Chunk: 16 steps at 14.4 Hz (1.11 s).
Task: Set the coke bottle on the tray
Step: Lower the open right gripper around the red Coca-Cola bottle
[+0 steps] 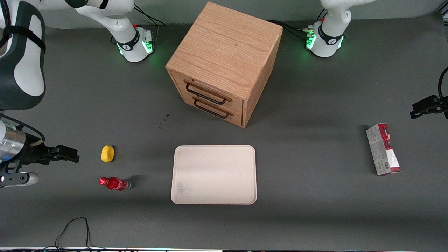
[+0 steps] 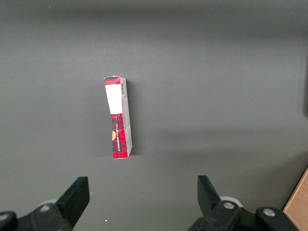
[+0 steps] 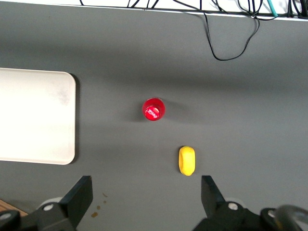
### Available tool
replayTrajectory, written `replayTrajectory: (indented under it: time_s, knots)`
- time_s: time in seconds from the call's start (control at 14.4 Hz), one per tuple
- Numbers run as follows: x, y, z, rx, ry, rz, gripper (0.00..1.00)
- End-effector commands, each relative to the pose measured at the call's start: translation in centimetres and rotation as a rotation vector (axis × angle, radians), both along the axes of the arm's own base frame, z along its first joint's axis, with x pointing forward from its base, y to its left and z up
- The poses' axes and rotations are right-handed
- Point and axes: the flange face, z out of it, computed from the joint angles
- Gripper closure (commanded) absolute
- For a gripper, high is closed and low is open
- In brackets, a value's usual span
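red and standing upright on its clear base, the coke bottle (image 1: 114, 183) is sitting on the dark grey table toward the working arm's end, apart from the tray (image 1: 214, 174) and level with its nearer half. seen from the wrist, the red cap (image 3: 154, 109) is facing straight up at the camera, so the bottle's long axis is running vertical. the gripper (image 1: 71, 156) is hanging above the table, farther out toward the working arm's end than the bottle and a little farther from the front camera, its fingers (image 3: 79, 195) spread wide and holding nothing. a yellow lemon-like object (image 1: 107, 153) is lying just beside the bottle, farther from the front camera, and between bottle and gripper in the wrist view, so the approach is probably needing care. the cream tray is lying flat with nothing in it. the wooden drawer cabinet (image 1: 224, 63) is showing both drawers shut.
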Motion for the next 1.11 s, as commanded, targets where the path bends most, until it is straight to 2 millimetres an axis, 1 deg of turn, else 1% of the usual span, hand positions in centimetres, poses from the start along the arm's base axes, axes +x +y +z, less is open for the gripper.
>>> replayTrajectory:
  time_s: [0.0,0.14,0.35,0.63,0.7,0.84,1.04]
  knots:
    - [0.6,0.0,-1.2,0.005,0.033,0.007,0.00]
    - [1.5,0.3,-3.3,0.007,0.036,0.010,0.00]
    - [2.6,0.4,-7.7,0.010,0.017,0.010,0.00]
    - [4.1,0.5,-12.0,0.012,-0.016,0.008,0.00]
    - [4.3,0.5,-12.5,0.012,-0.019,0.008,0.00]
    - [4.7,0.7,-14.6,0.015,-0.013,0.010,0.00]
    - [4.7,0.9,-18.8,0.016,-0.026,0.010,0.00]
